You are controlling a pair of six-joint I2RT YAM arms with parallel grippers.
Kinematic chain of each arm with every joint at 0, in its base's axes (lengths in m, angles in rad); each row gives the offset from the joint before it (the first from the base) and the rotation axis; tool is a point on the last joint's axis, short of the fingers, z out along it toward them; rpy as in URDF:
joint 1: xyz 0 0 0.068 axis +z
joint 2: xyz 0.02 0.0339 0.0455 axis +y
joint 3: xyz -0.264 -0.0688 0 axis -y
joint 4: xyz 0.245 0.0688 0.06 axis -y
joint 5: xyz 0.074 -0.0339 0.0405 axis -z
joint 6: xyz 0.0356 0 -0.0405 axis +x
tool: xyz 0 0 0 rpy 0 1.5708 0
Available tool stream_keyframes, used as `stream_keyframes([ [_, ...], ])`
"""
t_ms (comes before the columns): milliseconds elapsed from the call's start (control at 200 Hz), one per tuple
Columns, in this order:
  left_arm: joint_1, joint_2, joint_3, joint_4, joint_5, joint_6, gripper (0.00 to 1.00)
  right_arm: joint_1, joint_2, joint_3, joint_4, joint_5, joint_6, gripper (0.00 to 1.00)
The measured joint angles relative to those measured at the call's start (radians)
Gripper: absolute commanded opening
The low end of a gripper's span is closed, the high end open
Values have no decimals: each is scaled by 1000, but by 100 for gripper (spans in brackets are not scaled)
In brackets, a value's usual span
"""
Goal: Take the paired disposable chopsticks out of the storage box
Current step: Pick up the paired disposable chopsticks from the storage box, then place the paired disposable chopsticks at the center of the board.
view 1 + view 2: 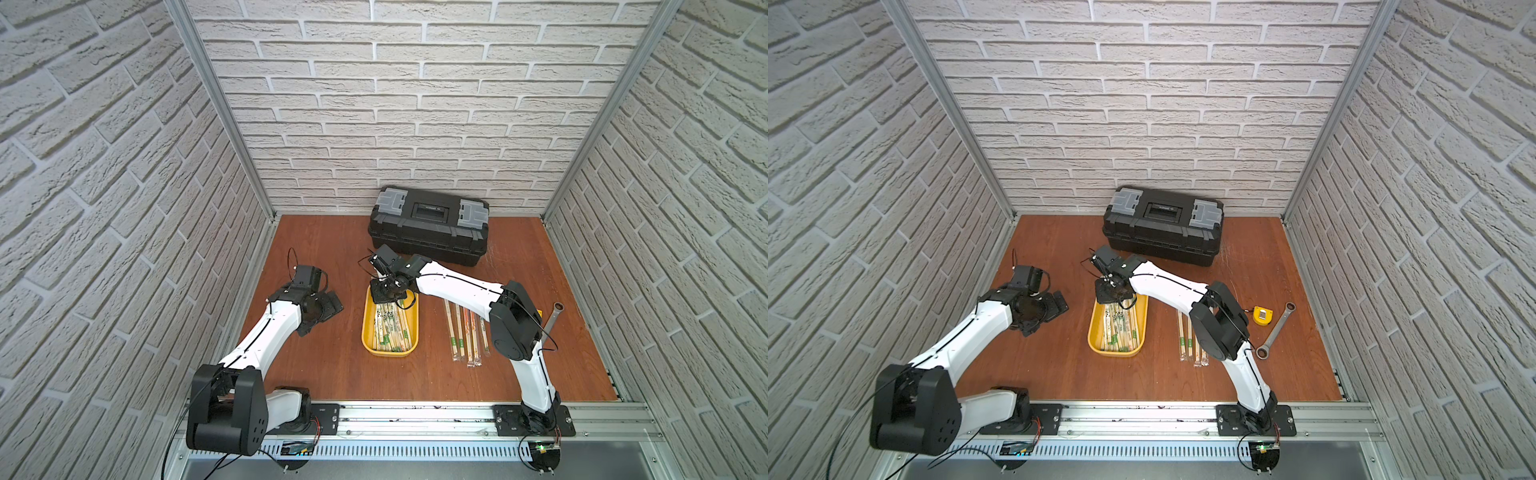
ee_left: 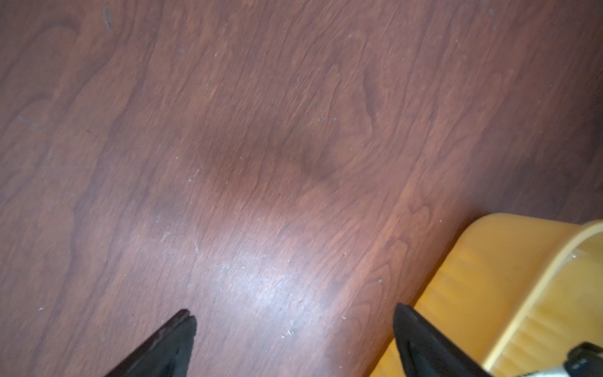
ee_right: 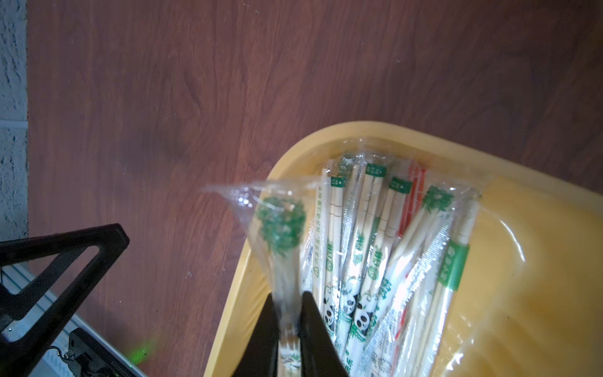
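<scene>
Right gripper (image 3: 288, 302): I see it clenched on one sleeved chopstick pair (image 3: 282, 228), both black fingers pinching the clear plastic.
Held pair, look: pale bamboo sticks in a clear sleeve, with a green leafy print near the end that juts beyond my fingertips. That end is blurred.
Held pair, place: between the fingers, its free end over the rim of the yellow storage box (image 3: 359, 129).
Paired disposable chopsticks (image 3: 368, 248): heaped in the box just beside the right gripper's fingers, in crinkled shiny sleeves with green bands, panda prints and some red stripes.
Loose pairs (image 1: 465, 332): side by side on the wooden table (image 1: 332, 374), outside the box, back from the right gripper and partly under its arm.
Left gripper (image 2: 293, 311): spread wide and holding nothing, above bare table, with the box's outer wall just beside one finger.
</scene>
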Motion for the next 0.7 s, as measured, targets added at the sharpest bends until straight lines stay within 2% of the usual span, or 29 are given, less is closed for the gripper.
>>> stream_keyframes([
  [185,0,0,0,0,6,0,98,-19,-40,-28,0,9,-4,2],
  [470,0,0,0,0,15,0,98,-47,-87,-45,5,12,-5,2],
  [700,-7,0,4,-1,23,2,98,-83,-209,-95,4,16,-8,2],
])
